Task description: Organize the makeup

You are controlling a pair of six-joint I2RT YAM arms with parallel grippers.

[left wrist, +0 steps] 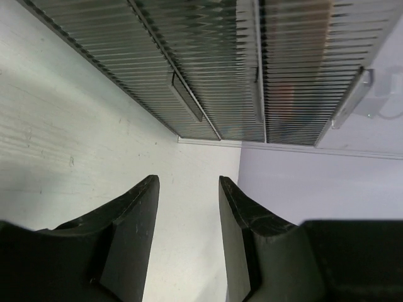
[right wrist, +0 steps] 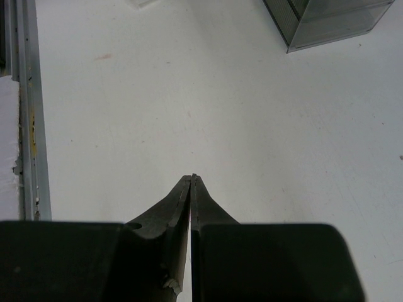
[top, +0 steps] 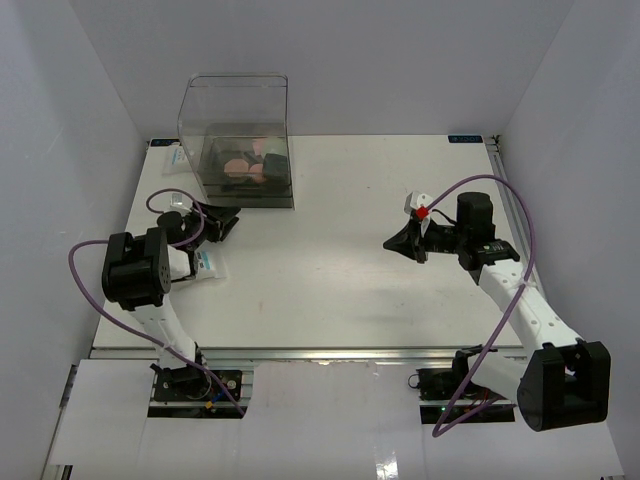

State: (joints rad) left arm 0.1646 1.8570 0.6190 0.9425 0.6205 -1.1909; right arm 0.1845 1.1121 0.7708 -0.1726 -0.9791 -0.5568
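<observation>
You are looking down on a white counter point(top: 330, 280) enclosed by pale walls on three sides. A tall clear box point(top: 235, 105) stands by the far edge, toward the far-left corner.

The left arm point(top: 150, 290) rises from the near-left corner and reaches along the left edge toward the box. The right arm point(top: 530, 320) rises from the near-right corner and bends inward over the right half of the counter, well apart from the box.

The left end effector point(top: 225, 222) hangs just in front of the box's near-left corner. In the left wrist view its two dark fingers point(left wrist: 135, 214) stand partly apart, with only bare counter between them and nothing in their grip. They point at the box's ribbed wall point(left wrist: 220, 63).

The right end effector point(top: 392, 243) points left across the middle of the counter. In the right wrist view its fingers point(right wrist: 179, 201) are pressed together tip to tip, holding nothing, well above bare counter.

The makeup point(top: 245, 165) lies in an upper drawer of the clear box, a jumble of pink and dark pieces too small to tell apart.

A flat white packet point(top: 205, 262) lies by the left edge beside the left arm. A second packet point(top: 170, 157) lies at the far-left corner, just beside the box.
</observation>
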